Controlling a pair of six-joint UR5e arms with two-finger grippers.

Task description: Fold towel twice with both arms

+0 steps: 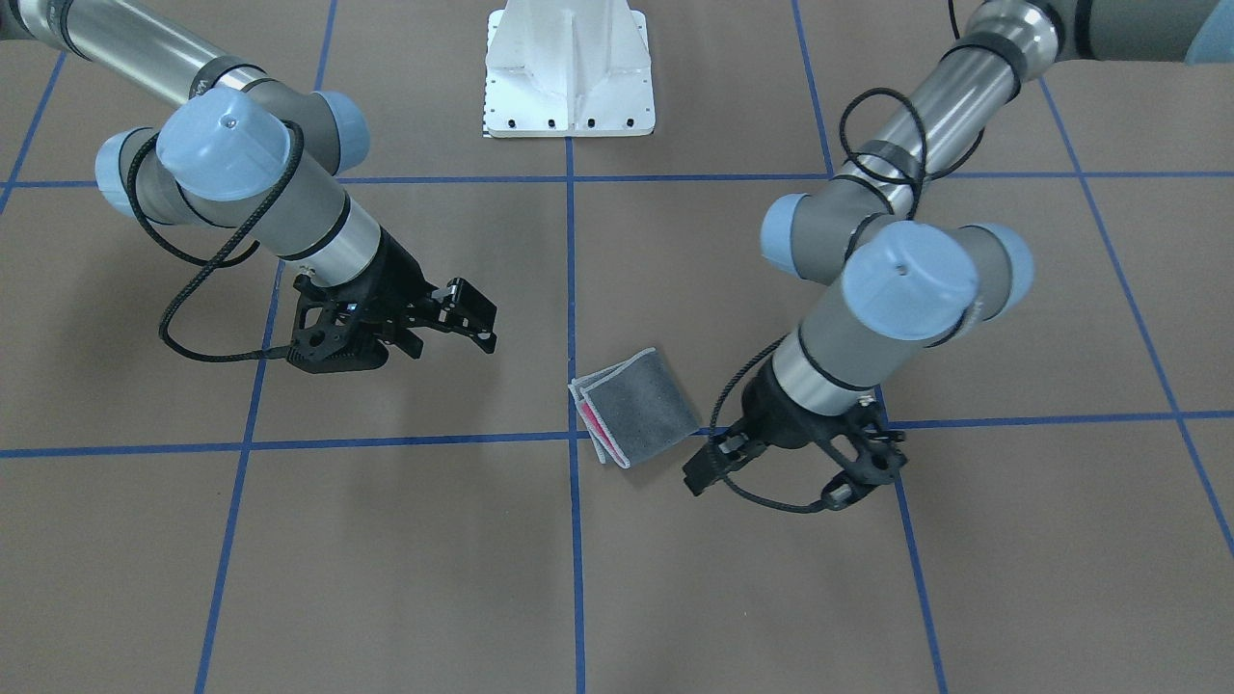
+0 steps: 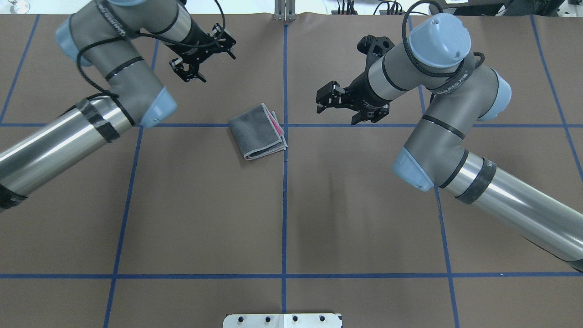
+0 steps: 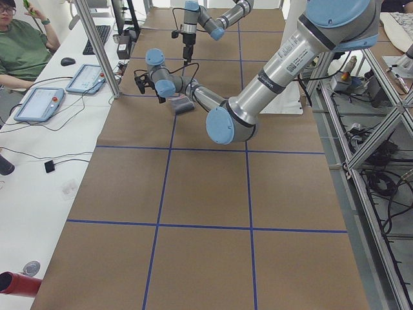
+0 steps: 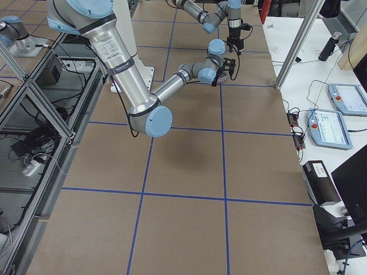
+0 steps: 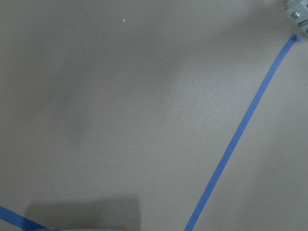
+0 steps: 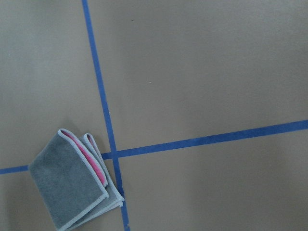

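The towel [image 1: 636, 410] lies folded into a small rectangle on the brown table, dark grey outside with a pink strip showing between the layers at its open edge. It also shows as the towel [image 2: 257, 132] in the overhead view and the towel [image 6: 72, 192] at the lower left of the right wrist view. My left gripper [image 2: 212, 61] hovers open just beyond the towel's far left corner, holding nothing. My right gripper [image 2: 339, 109] hangs open to the towel's right, a short gap away, also holding nothing. In the front view the left gripper [image 1: 713, 461] sits close by the towel's corner and the right gripper [image 1: 448, 335] stands farther off.
Blue tape lines [image 2: 284, 205] divide the table into squares. The white pedestal base [image 1: 569, 67] stands at the robot's side of the table. A seated person [image 3: 19, 45] and tablets [image 3: 39, 102] are at a side desk beyond a metal post [image 3: 100, 48].
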